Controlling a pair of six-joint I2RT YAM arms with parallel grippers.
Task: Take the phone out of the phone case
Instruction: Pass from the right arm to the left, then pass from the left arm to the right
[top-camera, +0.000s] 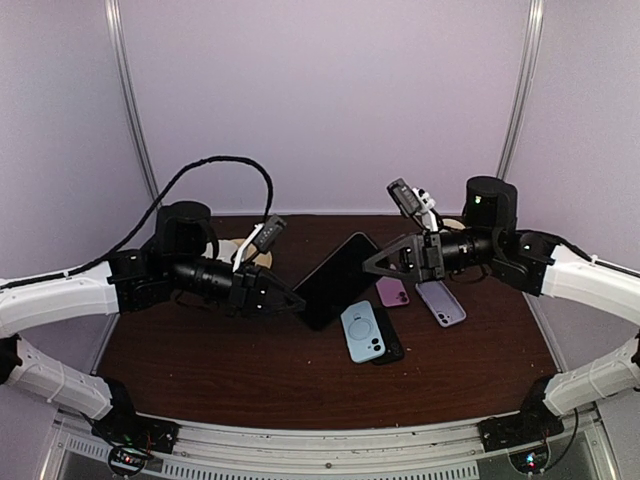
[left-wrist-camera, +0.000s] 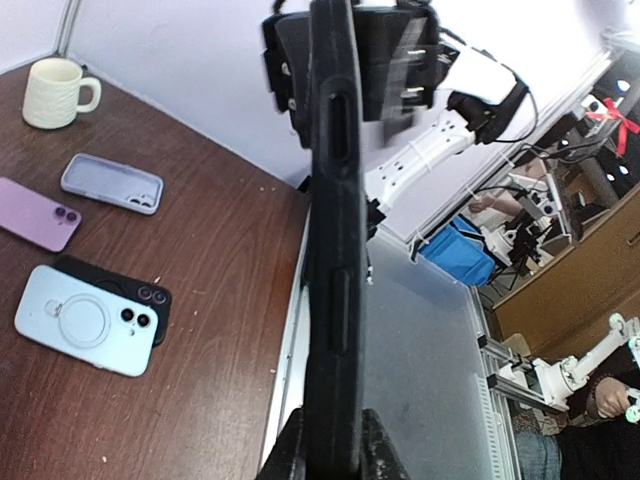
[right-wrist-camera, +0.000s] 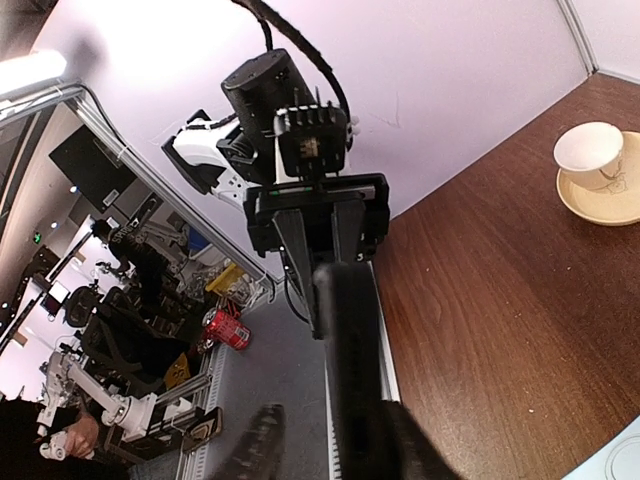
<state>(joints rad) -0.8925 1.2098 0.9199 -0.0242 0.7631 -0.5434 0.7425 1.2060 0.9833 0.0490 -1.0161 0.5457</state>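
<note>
the dark table (top-camera: 200, 370) fills the floor of the top view, and the 2 arms reach in over it from either side, the left arm (top-camera: 60, 300) and the right arm (top-camera: 590, 280), meeting near the middle.

between them the phone (top-camera: 335, 278) hangs in the air above the table, not yet out of its black case (left-wrist-camera: 335, 200). its long axis runs on a slant in the top view, from the near left up to the far right, with 1 pincer at each end. the left gripper (top-camera: 292, 299) is at the near-left end, the right gripper (top-camera: 372, 262) at the far-right end, so neither is nearer. each wrist camera sees the phone edge-on, with the other pincer at the far end.

the left gripper is clamped on the phone, its fingers (left-wrist-camera: 385, 452) pressed on the 2 flat faces. the right gripper stands a little apart: 1 finger (right-wrist-camera: 400, 445) lies against the phone, the other (right-wrist-camera: 258, 445) is clear of it with a gap showing, so it is no firm hold.

i judge that the left arm is the anchor, and the right must take the case rim at its end and peel along that long axis.

4 spare phones lie below on the table: a blue phone (top-camera: 362, 332) on top of a black phone (top-camera: 390, 350), a pink phone (top-camera: 393, 292) and a lilac phone (top-camera: 441, 302) just beyond. a mug (left-wrist-camera: 55, 92) stands at the far side, and a cup (right-wrist-camera: 598, 150) sits on its saucer (right-wrist-camera: 600, 205).
</note>
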